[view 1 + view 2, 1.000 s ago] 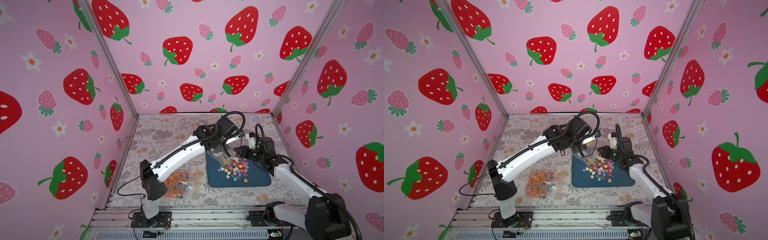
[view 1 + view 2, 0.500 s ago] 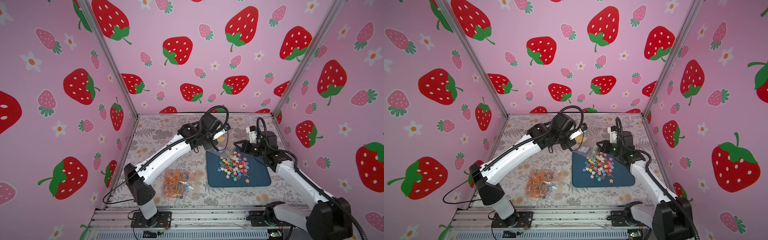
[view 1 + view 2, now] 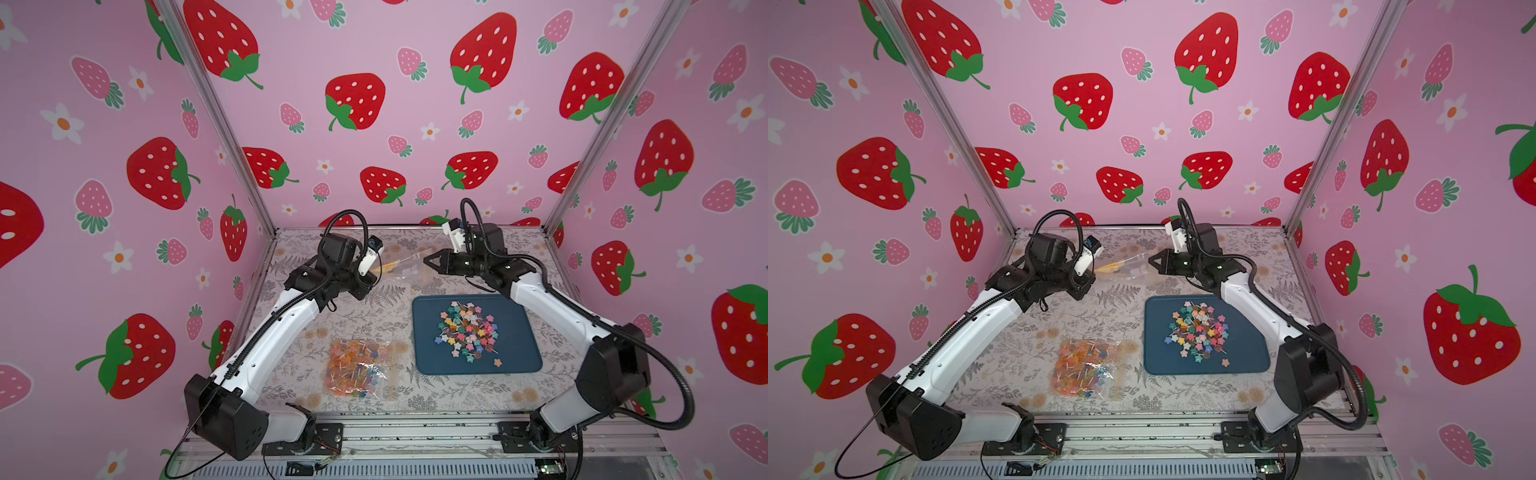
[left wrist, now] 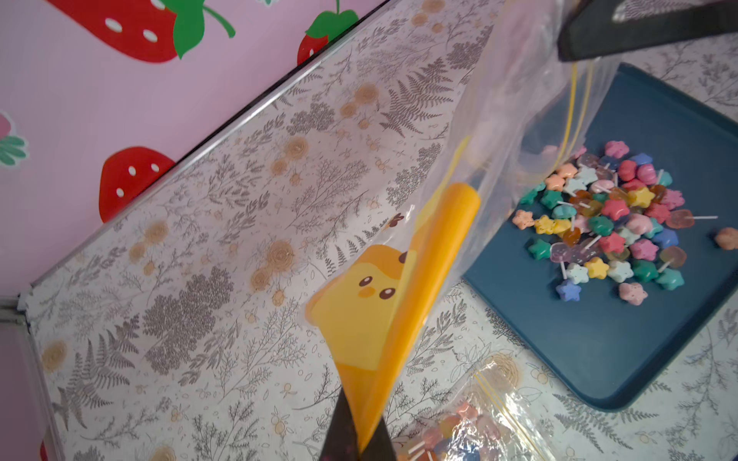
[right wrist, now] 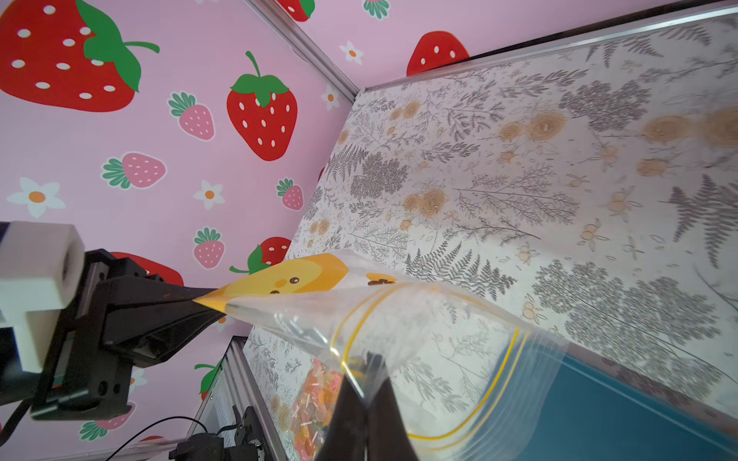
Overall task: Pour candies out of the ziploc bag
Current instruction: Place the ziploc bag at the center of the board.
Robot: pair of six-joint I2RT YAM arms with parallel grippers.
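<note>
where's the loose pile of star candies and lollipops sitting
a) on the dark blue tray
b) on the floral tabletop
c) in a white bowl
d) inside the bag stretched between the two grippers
a: the candies lie heaped on the dark blue tray, while the ziploc bag pinched between the left gripper and the right gripper looks empty.

The ziploc bag (image 3: 401,266), clear with a yellow zip line and a yellow chick-face label, looks empty. It hangs stretched above the table, its label corner pinched by the left gripper (image 5: 203,300) and its zip edge pinched by the right gripper (image 3: 426,260). The candies (image 3: 467,330), multicoloured stars and stick lollipops, lie heaped on the blue tray (image 3: 519,361).
</note>
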